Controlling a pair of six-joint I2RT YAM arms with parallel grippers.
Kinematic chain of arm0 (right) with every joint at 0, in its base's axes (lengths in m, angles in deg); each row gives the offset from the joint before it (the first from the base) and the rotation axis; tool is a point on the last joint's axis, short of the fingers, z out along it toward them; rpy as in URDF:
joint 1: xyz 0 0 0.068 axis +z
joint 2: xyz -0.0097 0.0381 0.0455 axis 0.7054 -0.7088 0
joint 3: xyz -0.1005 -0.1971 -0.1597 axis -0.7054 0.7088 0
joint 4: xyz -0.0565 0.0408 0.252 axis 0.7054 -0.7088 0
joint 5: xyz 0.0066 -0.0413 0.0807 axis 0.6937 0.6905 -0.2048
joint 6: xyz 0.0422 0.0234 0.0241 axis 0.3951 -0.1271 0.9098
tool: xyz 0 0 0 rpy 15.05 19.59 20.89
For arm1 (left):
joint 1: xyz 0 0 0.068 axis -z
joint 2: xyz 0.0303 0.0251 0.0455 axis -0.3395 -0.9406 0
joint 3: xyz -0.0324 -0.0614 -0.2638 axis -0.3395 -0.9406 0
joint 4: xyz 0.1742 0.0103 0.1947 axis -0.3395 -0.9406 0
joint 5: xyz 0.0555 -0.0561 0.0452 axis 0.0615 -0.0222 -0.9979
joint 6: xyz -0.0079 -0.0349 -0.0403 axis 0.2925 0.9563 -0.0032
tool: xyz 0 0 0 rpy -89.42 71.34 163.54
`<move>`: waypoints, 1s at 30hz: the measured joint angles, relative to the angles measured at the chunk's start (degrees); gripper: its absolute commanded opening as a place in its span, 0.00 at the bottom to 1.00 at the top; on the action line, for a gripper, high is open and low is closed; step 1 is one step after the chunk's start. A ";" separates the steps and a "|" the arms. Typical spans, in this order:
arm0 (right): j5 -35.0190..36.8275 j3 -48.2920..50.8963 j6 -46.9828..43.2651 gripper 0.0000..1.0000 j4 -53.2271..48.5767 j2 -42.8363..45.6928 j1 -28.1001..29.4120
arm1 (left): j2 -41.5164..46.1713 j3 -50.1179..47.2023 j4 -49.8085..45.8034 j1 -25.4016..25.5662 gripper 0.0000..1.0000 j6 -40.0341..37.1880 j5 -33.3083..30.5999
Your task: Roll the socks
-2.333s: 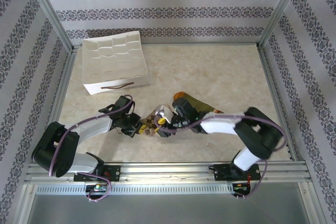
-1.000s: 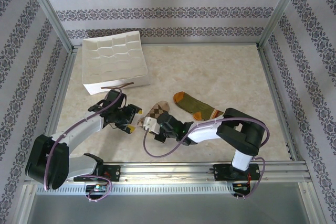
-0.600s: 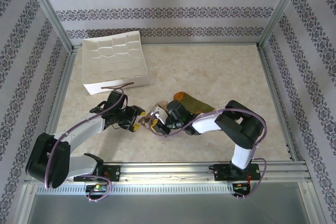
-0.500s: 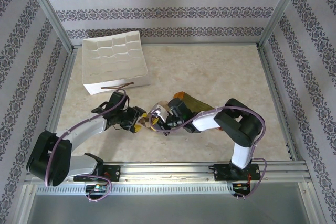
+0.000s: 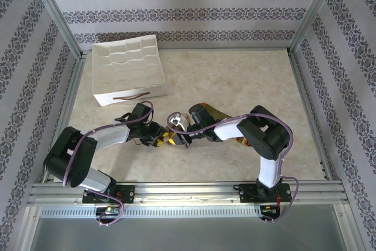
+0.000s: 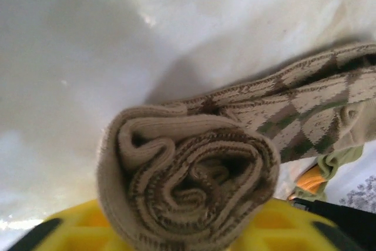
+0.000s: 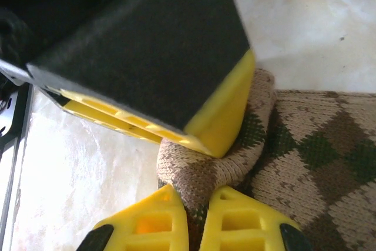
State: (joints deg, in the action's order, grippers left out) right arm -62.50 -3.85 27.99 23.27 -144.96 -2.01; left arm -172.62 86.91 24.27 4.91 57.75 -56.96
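Both our arms are stretched low and angled inward so the wrists nearly meet, left gripper (image 5: 163, 140) clamped around the rolled argyle sock (image 6: 188, 186), right gripper (image 7: 197, 205) pinching its edge, fingertips almost touching.

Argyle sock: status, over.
Left gripper clamps rolled end of argyle sock. Right gripper pinches it beside the roll. Green sock unrolled under the right arm. White tray apart, rear left.
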 measured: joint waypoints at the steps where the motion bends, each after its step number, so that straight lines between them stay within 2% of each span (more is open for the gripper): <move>1: 0.00 -0.20 -0.20 0.00 -0.42 0.02 0.00 | 0.24 -0.17 0.09 0.00 0.00 -0.02 0.00; 4: 0.33 -1.09 -1.55 0.12 -2.51 0.35 0.04 | 2.40 -1.51 0.15 0.02 0.00 0.26 -0.66; 7: 2.40 -1.66 -4.52 0.32 -4.76 1.25 1.11 | 5.53 -3.21 -1.07 0.44 0.00 1.60 -1.57; 9: 6.93 -0.11 -7.63 0.45 -5.46 4.07 3.26 | 8.98 -4.28 -4.57 0.70 0.00 2.89 -3.21; 11: 12.59 3.23 -10.47 0.50 -5.35 8.50 5.62 | 11.65 -4.90 -8.37 0.70 0.00 3.91 -4.57; 16: 30.25 8.52 -16.72 0.52 -4.66 18.62 15.15 | 12.70 -4.50 -12.76 0.76 0.00 5.68 -5.42; 22: 47.78 7.58 -22.95 0.55 -1.42 16.00 27.74 | 10.14 -1.73 -15.54 0.76 0.00 6.21 -5.35; 27: 56.68 2.80 -27.63 0.53 -0.96 8.46 30.16 | 7.28 1.05 -17.64 0.76 0.00 6.01 -4.92; 30: 59.76 0.42 -29.62 0.46 -0.96 5.88 30.16 | 6.69 1.64 -18.08 0.76 0.00 5.97 -4.76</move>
State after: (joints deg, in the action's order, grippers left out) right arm -2.75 -3.43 -1.63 22.31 -139.08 28.15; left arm -165.93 88.55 6.20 5.67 63.72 -61.73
